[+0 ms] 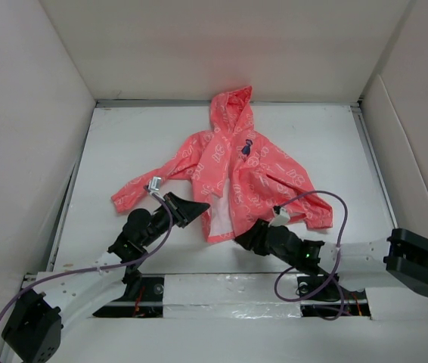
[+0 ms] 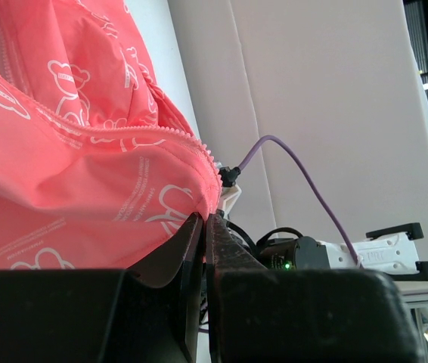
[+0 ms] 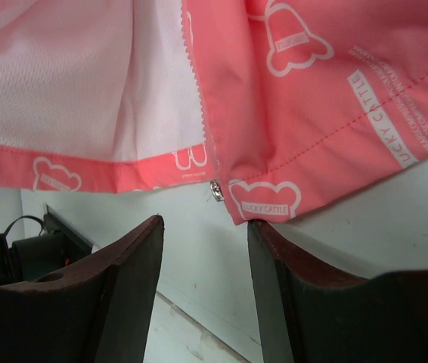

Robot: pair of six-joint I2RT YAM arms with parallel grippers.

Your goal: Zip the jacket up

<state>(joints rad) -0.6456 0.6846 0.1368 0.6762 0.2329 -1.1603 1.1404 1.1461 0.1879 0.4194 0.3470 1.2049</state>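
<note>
The left gripper (image 2: 203,219) has its fingers pressed together on the bottom corner of one front panel. The fabric runs right into the tips, so it is most likely pinched there, though the contact itself is hard to see. The right gripper (image 3: 205,221) hovers with its jaws spread just short of the other panel's hem, level with a small silvery metal zip fitting (image 3: 215,189) at the foot of that edge.

The step in hand looks like bringing the two zipper ends together. To do it well, the right gripper should close on the hem right beside the metal fitting, not on loose cloth further out. The left one should keep its corner taut — slack in such thin fabric would let the row of zipper teeth (image 2: 123,128) curl away from its partner. The two edges should be drawn level before any engaging is tried.

The small coral-pink hooded jacket of thin fabric with white printed lettering (image 1: 229,162) lies open in the middle of the white table (image 1: 123,151). Its hood points to the far edge and its hem to the near edge, sleeves spread toward the left and right edges. The front gapes at the bottom — a wedge of pale mesh lining (image 3: 70,83) shows — and a small dark tag (image 1: 248,149) sits on the chest.
</note>
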